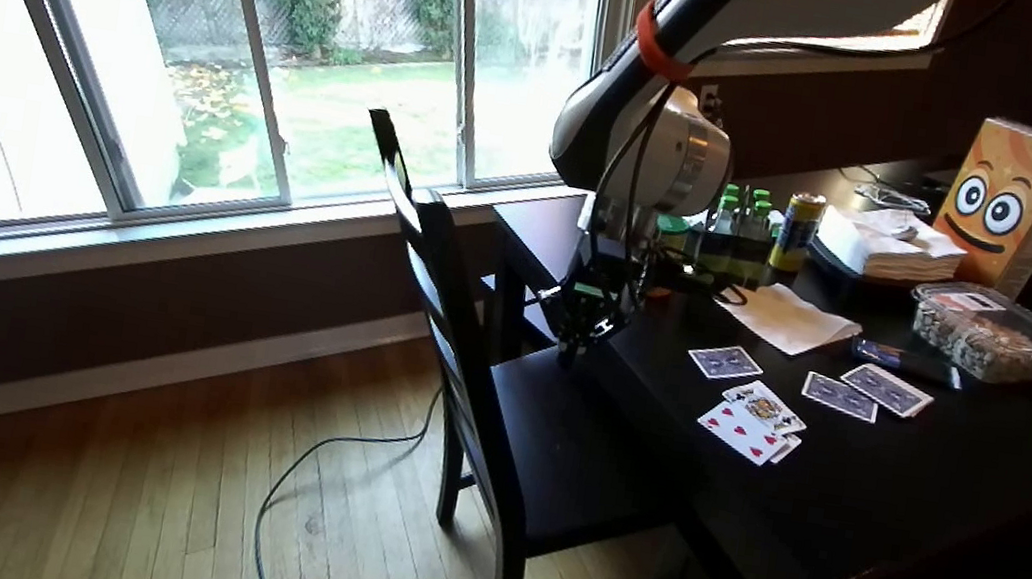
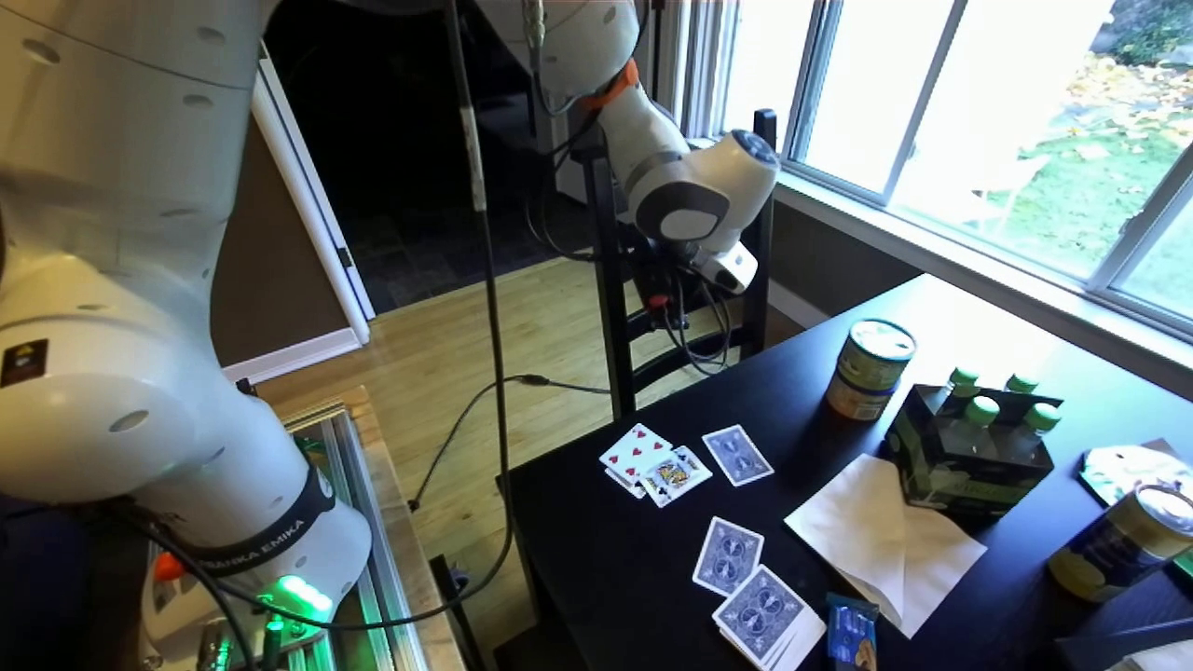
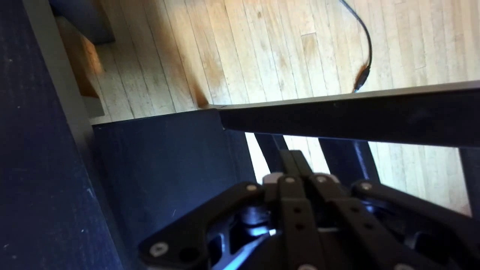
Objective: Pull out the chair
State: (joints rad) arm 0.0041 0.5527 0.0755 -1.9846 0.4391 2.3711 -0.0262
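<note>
A pale plank floor (image 1: 143, 500) is spreading below, and a wide window (image 1: 363, 86) is showing grass outside. In both exterior views a dark bench (image 1: 929, 509) is standing with one corner close to the sill (image 1: 385, 218). The white arm (image 1: 677, 151) is slanting down toward the chair (image 1: 569, 449), which is standing at the bench's edge between two corners, its seat (image 3: 165, 157) running up to that edge and its slatted back rising apart from it. The pincer (image 3: 296, 161) is hanging over the seat, near the slats (image 3: 343, 159), its two fingers meeting side by side; whether it is touching the chair, I cannot tell. On the bench a bottle carrier (image 2: 969, 466) is standing in from the window-side corner, a folded paper (image 2: 867, 531) is lying beside it, and playing cards (image 2: 729, 556) are lying nearer the corner away from the window.

Only in an exterior view are a dark doorway (image 2: 401, 158) and the arm's base (image 2: 252, 466), glowing green, showing; only in an exterior view are an orange box (image 1: 1002, 206) and a clear tub (image 1: 983, 340) standing, well in from the chair-side edge. The wrist view is showing the joined fingers clearly, floor appearing between the slats.
</note>
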